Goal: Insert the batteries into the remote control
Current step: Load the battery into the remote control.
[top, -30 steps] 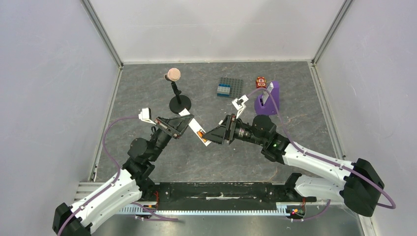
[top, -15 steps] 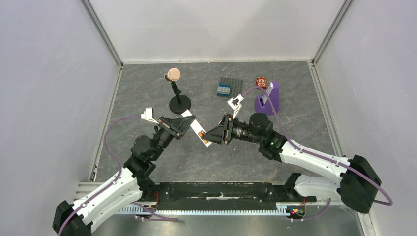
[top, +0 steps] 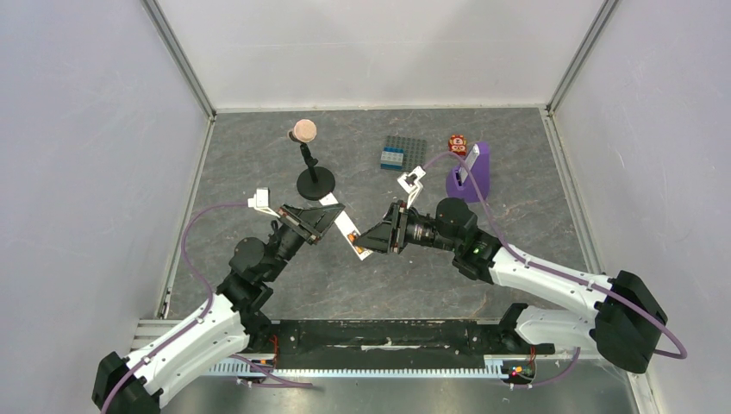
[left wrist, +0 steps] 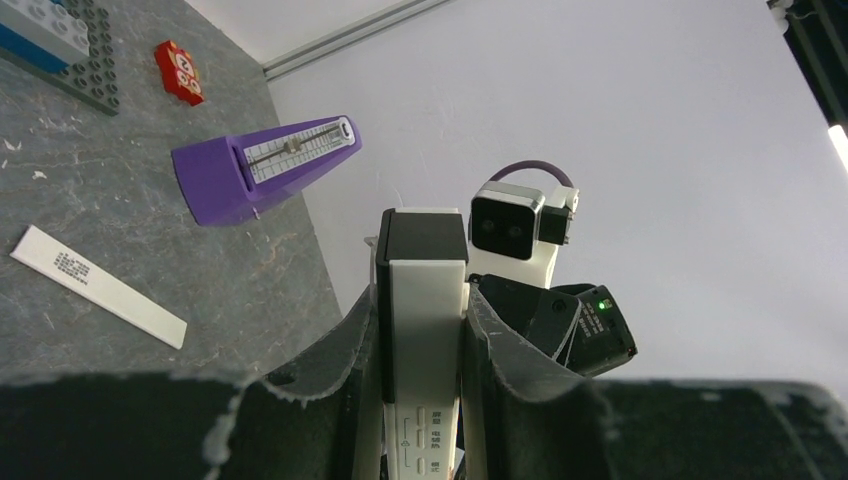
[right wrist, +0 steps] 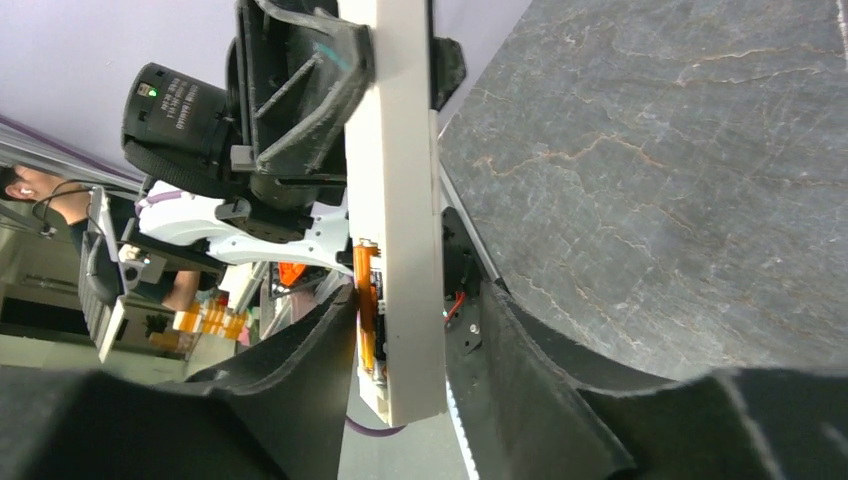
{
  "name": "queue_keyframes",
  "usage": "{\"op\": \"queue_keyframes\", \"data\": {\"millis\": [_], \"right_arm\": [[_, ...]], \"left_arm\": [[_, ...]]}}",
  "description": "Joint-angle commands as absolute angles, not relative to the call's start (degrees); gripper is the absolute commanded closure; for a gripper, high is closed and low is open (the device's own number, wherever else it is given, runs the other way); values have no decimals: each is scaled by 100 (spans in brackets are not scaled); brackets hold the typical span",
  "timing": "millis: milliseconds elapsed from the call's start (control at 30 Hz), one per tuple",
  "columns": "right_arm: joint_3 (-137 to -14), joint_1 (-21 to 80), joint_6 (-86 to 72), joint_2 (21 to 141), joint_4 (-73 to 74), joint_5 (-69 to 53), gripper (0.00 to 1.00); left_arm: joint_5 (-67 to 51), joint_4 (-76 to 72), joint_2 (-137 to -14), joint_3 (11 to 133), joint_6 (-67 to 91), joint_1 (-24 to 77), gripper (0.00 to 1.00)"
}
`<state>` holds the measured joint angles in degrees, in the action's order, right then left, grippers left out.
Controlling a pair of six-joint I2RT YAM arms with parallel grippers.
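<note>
We see the left pincer (left wrist: 422, 300) clenched on the remote control (left wrist: 427, 350), holding it up off the worktop (top: 517, 172) near the middle, between both arms. The right pincer (right wrist: 415, 300) straddles the remote's free end. One finger touches the side where the orange battery (right wrist: 364, 300) sits in the recess and the other shows a small gap, so we cannot tell if it grips. A white strip (left wrist: 98, 287) lies flat near the purple stand (left wrist: 262, 170).
</note>
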<state>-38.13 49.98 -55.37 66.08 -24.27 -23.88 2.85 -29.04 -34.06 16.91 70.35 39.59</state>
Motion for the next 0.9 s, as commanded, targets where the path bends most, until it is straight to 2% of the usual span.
{"op": "queue_keyframes", "data": {"millis": [0, 67, 367, 567, 667, 867], "right_arm": [[-4002, 4966, -5485, 6577, -2332, -2213, 44], [-4057, 4951, -5469, 6561, -2321, -2212, 41], [-4334, 4900, -4999, 6613, -2077, -2390, 40], [-4595, 4891, -4689, 6784, -1797, -2587, 43], [-4632, 4891, -4654, 6851, -1706, -2627, 46], [-4589, 4888, -4632, 6898, -1627, -2639, 60]], "left_arm": [[-152, -3267, -3376, 2085, 6683, 3981, 98], [-274, -3164, -3380, 2137, 6527, 3984, 98], [-607, -2714, -3330, 2300, 6216, 3981, 98], [-980, -2688, -3506, 2480, 6042, 3986, 98], [-1144, -2687, -3583, 2563, 5936, 3981, 98], [-1238, -2681, -3659, 2619, 5870, 3979, 98]]}}
